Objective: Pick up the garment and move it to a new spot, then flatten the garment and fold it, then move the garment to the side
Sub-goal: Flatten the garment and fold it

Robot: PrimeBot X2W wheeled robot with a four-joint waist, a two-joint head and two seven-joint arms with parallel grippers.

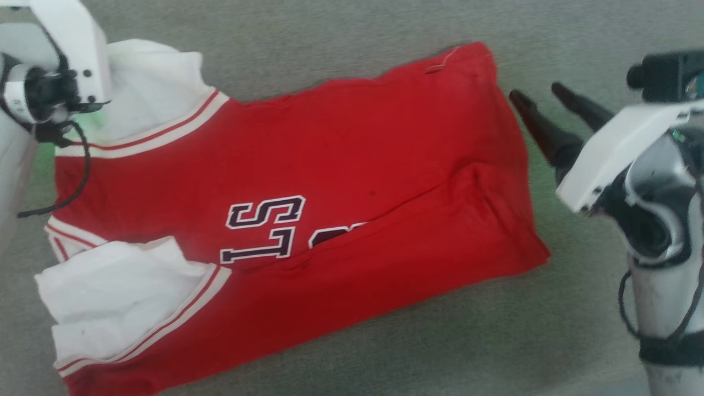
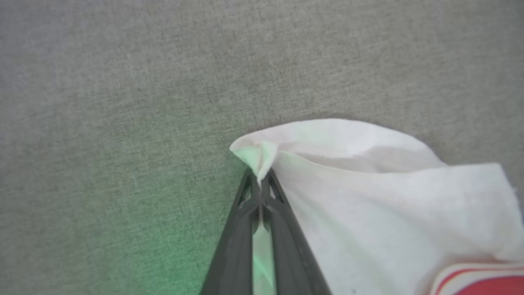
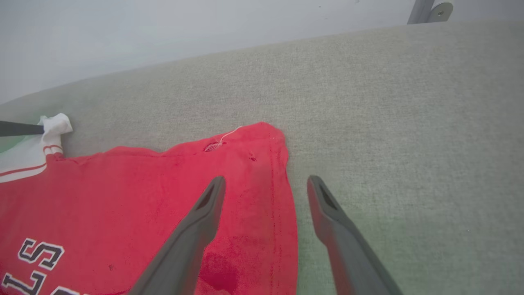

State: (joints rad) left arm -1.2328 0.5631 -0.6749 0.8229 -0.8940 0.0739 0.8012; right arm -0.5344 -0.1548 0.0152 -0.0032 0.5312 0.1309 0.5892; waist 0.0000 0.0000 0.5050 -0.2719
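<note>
The garment (image 1: 341,165), a red jersey with white sleeves edged in red-and-white stripes and dark lettering, lies spread on grey fabric. In the left wrist view my left gripper (image 2: 260,180) is shut on the tip of a white sleeve (image 2: 368,196); in the head view only that arm's wrist shows, over the far left sleeve (image 1: 148,93). My right gripper (image 1: 536,93) is open beside the garment's right edge, above its far corner. In the right wrist view its fingers straddle the red hem (image 3: 282,196), one finger (image 3: 204,217) over the cloth, the other over bare fabric.
A grey woven surface (image 1: 550,341) lies under everything, with bare room in front and to the right of the garment. A pale wall (image 3: 163,32) rises behind its far edge, and a grey post (image 3: 421,10) stands at the far right.
</note>
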